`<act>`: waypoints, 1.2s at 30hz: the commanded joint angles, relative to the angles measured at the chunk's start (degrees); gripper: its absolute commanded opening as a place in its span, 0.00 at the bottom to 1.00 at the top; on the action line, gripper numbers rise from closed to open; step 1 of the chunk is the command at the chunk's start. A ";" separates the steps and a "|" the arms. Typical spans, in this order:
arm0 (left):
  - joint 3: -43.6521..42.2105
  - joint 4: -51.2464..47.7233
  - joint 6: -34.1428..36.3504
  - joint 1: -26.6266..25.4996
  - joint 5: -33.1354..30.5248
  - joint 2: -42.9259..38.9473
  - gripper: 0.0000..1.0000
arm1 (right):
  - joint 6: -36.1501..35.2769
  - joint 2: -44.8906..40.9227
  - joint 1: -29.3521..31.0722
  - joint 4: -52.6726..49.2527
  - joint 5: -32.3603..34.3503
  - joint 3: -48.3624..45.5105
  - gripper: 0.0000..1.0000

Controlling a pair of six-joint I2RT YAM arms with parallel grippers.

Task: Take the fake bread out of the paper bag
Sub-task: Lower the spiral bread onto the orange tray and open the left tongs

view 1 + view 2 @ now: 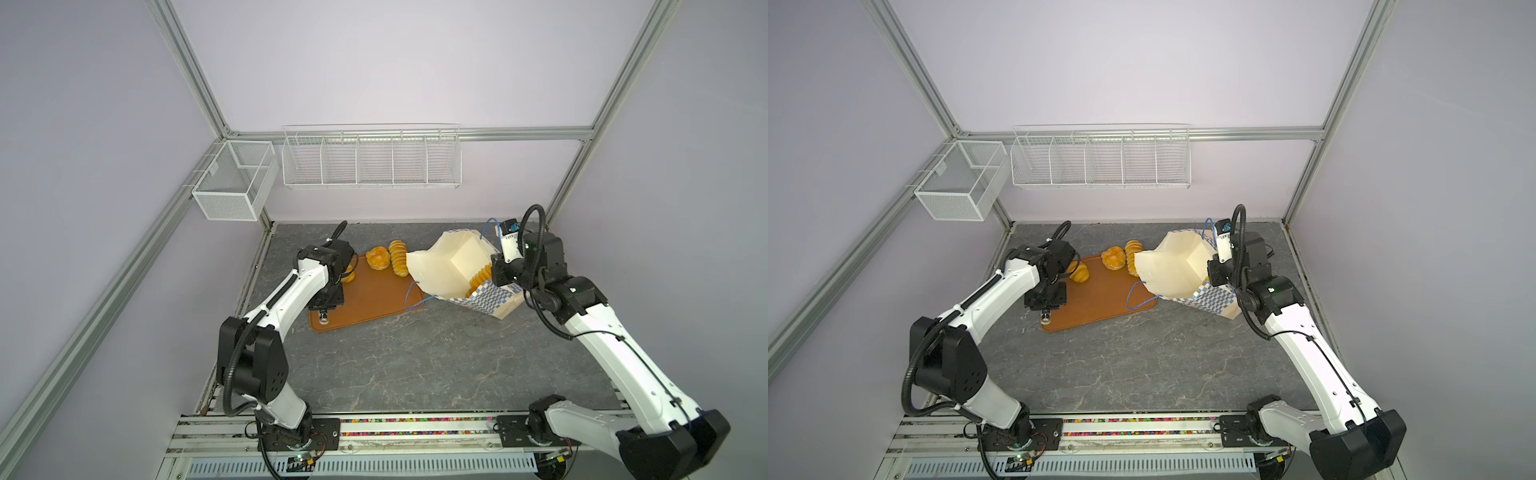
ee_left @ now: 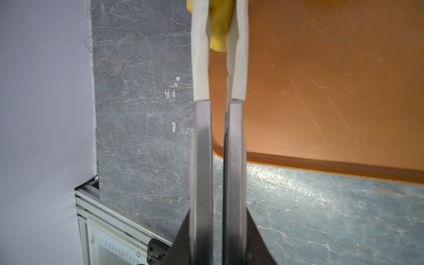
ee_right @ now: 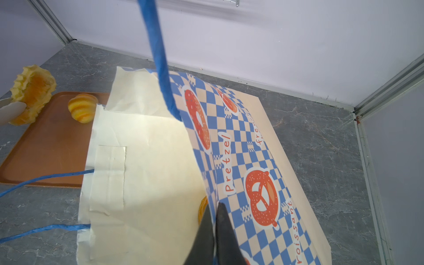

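Left gripper [image 2: 219,16] clenched on a frilly golden-yellow toy pastry [image 3: 32,94] above the near left part of the flat brown tray [image 1: 374,299]. Right gripper [image 3: 214,220] pinches the rim of the cream paper bag with blue-white checks [image 1: 449,270], which lies tipped on the grey stone-look desk [image 1: 415,361], mouth facing the tray. At the tray's far edge sit a round yellow bun [image 1: 378,258] and a ridged yellow loaf [image 1: 399,257]; a second ridged loaf [image 1: 480,277] shows inside the bag.

orange lettering on the blue-and-white checkered side of the paper bag [image 3: 263,142], seen from my right wrist: the whole word "pretzel" beside a pretzel drawing [image 3: 261,199]; "roissant", its first letter cut off at the picture's edge; and "fre", the rest not legible to me. in both top views a small white label [image 1: 509,239] near my right wrist is too blurred to read.
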 commanded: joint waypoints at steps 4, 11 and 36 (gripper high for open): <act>4.18 -7.33 -0.03 0.29 -6.47 5.16 0.00 | 0.88 -0.12 -0.42 2.04 -2.58 -2.04 0.07; 3.21 -7.02 -0.55 0.21 -7.39 8.05 0.00 | 1.11 -0.30 -0.55 2.63 -3.26 -2.33 0.07; 8.14 -6.75 -0.49 -9.17 -2.98 12.36 0.35 | 1.72 -0.56 -0.47 1.87 -3.29 -2.11 0.07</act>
